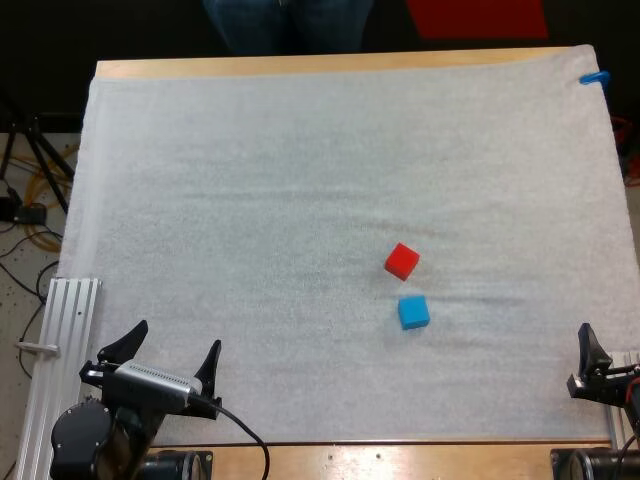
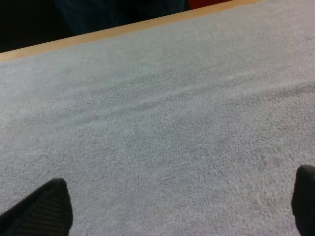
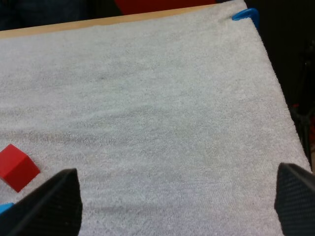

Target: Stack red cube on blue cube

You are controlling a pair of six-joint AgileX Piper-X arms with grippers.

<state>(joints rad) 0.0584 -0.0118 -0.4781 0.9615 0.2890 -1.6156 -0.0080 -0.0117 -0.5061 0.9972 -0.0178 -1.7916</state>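
Note:
The red cube [image 1: 402, 261] lies on the white mat right of centre, turned a little. The blue cube [image 1: 413, 312] sits just in front of it, a small gap between them. My left gripper [image 1: 172, 345] is open at the mat's near left corner, far from both cubes. My right gripper [image 1: 610, 350] hovers at the near right edge of the mat. In the right wrist view its fingers [image 3: 49, 201] stand wide apart, so that gripper [image 3: 172, 206] is open over bare mat, with the red cube [image 3: 17, 167] and a sliver of the blue cube [image 3: 4, 208] beside one finger. The left gripper [image 2: 172, 206] faces bare mat.
A person's legs [image 1: 290, 20] stand beyond the table's far edge. An aluminium rail [image 1: 60, 340] runs along the mat's near left side. Cables and a tripod stand on the floor at the left [image 1: 30, 180].

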